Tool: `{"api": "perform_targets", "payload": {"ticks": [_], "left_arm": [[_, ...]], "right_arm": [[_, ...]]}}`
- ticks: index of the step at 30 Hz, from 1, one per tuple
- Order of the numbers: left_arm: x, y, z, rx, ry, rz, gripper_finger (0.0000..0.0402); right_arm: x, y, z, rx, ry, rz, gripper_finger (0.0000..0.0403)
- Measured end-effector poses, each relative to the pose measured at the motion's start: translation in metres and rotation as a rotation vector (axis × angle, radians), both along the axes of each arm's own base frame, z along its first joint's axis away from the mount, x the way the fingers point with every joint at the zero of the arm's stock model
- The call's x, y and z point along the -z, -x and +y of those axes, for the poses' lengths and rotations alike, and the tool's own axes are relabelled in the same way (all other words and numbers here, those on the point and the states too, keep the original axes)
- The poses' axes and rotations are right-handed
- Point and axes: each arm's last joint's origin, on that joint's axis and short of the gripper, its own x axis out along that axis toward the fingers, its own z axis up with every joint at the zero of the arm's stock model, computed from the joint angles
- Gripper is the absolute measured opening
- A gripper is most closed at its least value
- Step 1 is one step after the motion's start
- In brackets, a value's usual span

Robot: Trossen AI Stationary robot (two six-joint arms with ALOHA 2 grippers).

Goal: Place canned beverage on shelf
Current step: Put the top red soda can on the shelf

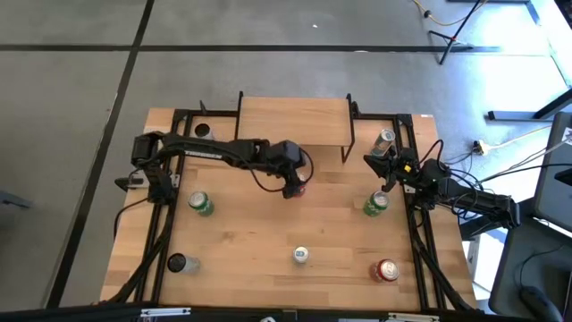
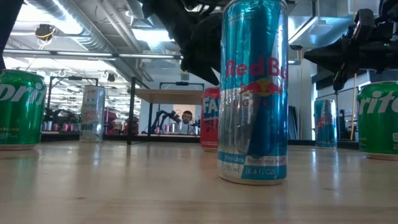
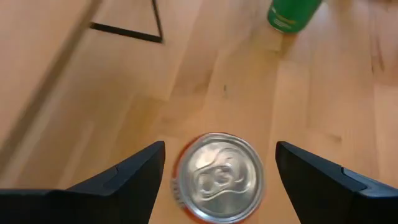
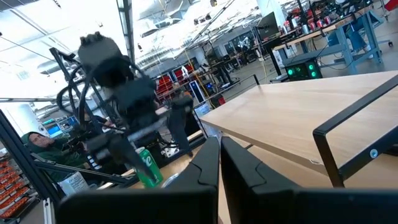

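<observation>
A red can with a silver top [image 3: 216,177] stands upright on the wooden table, in front of the shelf [image 1: 295,121], a low rack with a light wooden top on black legs at the table's far middle. The can also shows in the high view [image 1: 299,190] and the low view [image 2: 210,118]. My left gripper [image 3: 221,180] is above the can, pointing down and open. Its fingers [image 3: 124,180] stand on either side of the can's top without touching it. My right gripper [image 4: 219,162] is shut and empty at the table's right side [image 1: 382,165], near the shelf's right end.
Other cans stand about the table: green ones left [image 1: 201,204] and right [image 1: 375,204], a blue-silver one near the front middle [image 1: 300,256], a red one front right [image 1: 386,270], a dark one front left [image 1: 177,263], and one beside each end of the shelf [image 1: 386,137].
</observation>
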Motion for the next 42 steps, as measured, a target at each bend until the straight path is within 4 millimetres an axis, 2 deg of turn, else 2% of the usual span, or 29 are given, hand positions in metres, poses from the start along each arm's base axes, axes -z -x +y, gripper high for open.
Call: {"api": "perform_targets", "payload": {"ticks": [5, 14, 27, 33, 42], "left_arm": [[0.014, -0.005, -0.004, 0.01, 0.003, 0.043, 0.03], [0.023, -0.007, -0.001, -0.03, -0.042, 0.075, 0.03], [-0.001, 0.001, -0.003, -0.028, -0.038, -0.003, 0.03], [0.007, 0.0, -0.006, 0.019, 0.044, 0.03, 0.03], [0.027, -0.007, -0.01, 0.018, 0.058, 0.087, 0.03]], "right_arm": [[0.001, 0.0, 0.0, 0.0, -0.003, 0.006, 0.001], [0.002, 0.0, 0.0, 0.0, -0.007, 0.018, 0.001], [0.002, 0.0, 0.0, -0.001, -0.011, 0.022, 0.001], [0.002, 0.0, 0.0, -0.001, -0.011, 0.022, 0.001], [0.005, -0.001, 0.0, 0.0, -0.011, 0.047, 0.001]]}}
